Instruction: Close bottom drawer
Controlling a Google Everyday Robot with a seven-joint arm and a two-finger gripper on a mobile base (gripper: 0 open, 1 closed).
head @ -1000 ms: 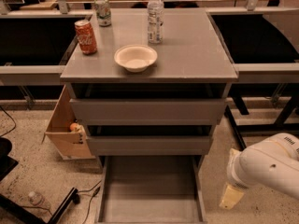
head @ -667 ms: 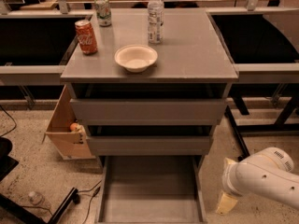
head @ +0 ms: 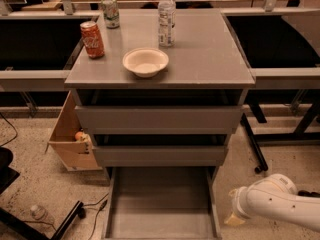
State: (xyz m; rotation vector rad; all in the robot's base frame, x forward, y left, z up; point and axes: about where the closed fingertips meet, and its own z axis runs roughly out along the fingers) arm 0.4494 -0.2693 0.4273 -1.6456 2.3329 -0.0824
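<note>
Bench (head: 210, 59): grey top, three drawers underneath, seen from front and above.

Bottom drawer (head: 160, 199): pulled well out toward cam, low near the floor. Grey bottom is bare, thin side walls L and R. Its front edge runs out of view at the bottom.

Mid drawer (head: 160, 155) and top drawer (head: 159, 119): flat grey fronts, no handles, dark gap above each.

Gripper (head: 234, 218): lower right, low near the floor, just beside the bottom drawer's R side wall, outside it. Only a pale yellowish tip shows at the end of the white arm (head: 280, 204), which comes in from the right edge. Open or closed: partly open. Moving or still: can't tell. Contact w/ the drawer wall: can't tell.

On bench top:
- red can (head: 93, 39), at the left edge, upright, white script on red, Coca-Cola style, not fully readable
- green can (head: 110, 12), behind the red one, near the back edge, label unreadable
- clear bottle (head: 166, 16), upright, white cap, pale label band, text unreadable
- cream bowl (head: 145, 61), in front of the bottle, apart from both cans

Floor, L of bench: open cardboard box (head: 70, 136), tilted, w/ a small orange-red round item (head: 80, 135) inside. Small plastic bottle (head: 41, 215) lying bottom-left, near dark cables (head: 95, 209).
</note>
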